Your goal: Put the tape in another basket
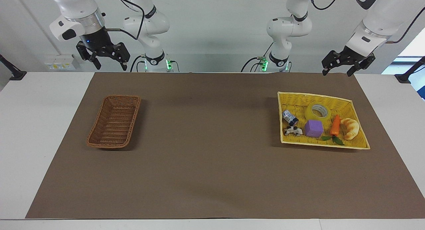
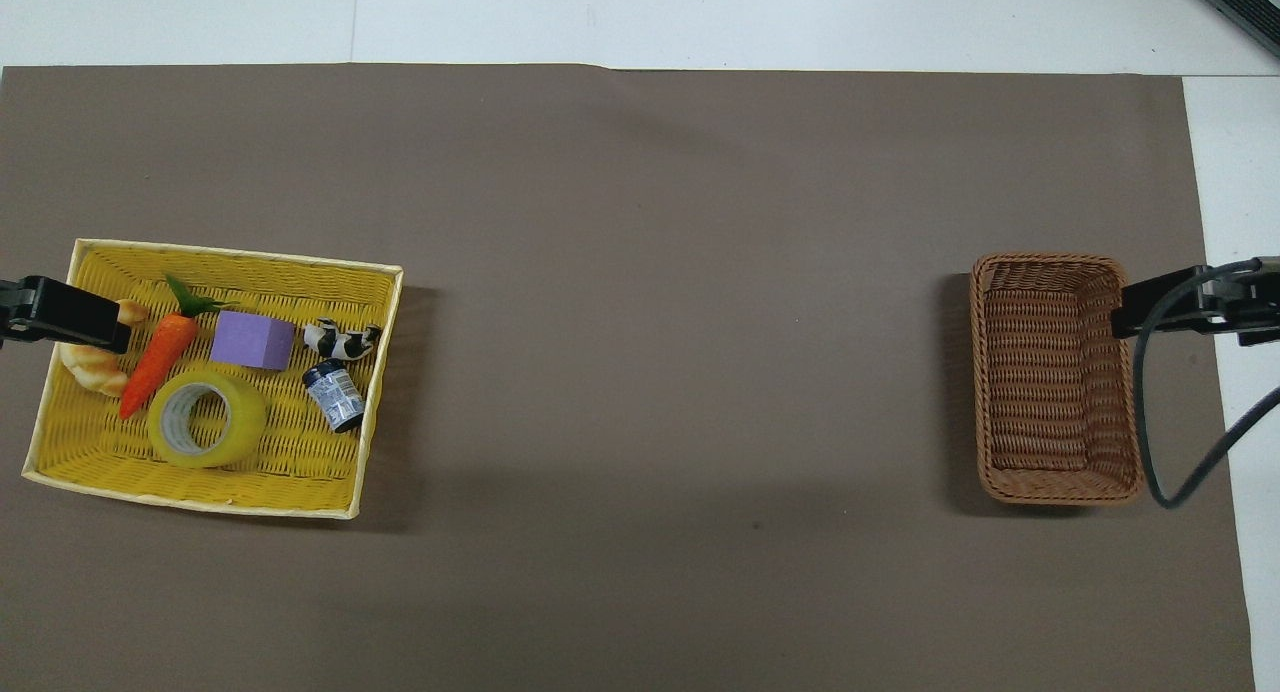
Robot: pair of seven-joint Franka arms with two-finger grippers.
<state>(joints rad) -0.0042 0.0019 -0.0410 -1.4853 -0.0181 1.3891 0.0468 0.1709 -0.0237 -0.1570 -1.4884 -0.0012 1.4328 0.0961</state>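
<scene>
The tape (image 1: 318, 112) (image 2: 207, 419), a yellow roll with a white core, lies flat in the bright yellow basket (image 1: 312, 95) (image 2: 230, 255) at the left arm's end of the mat. The brown wicker basket (image 1: 114, 123) (image 2: 1055, 372) stands with nothing in it at the right arm's end. My left gripper (image 1: 338, 72) (image 2: 60, 317) hangs open high in the air by the yellow basket's outer edge, holding nothing. High up beside the brown basket, my right gripper (image 1: 111, 66) (image 2: 1150, 312) is open too and holds nothing. Both arms wait.
Around the tape in the yellow basket lie a purple cube (image 1: 313, 128) (image 2: 252, 339), a toy carrot (image 1: 335, 126) (image 2: 160, 357), a croissant (image 1: 351, 128), a small cow figure (image 2: 342, 340) and a little blue can (image 2: 333, 397). A brown mat (image 1: 212, 157) covers the table between the baskets.
</scene>
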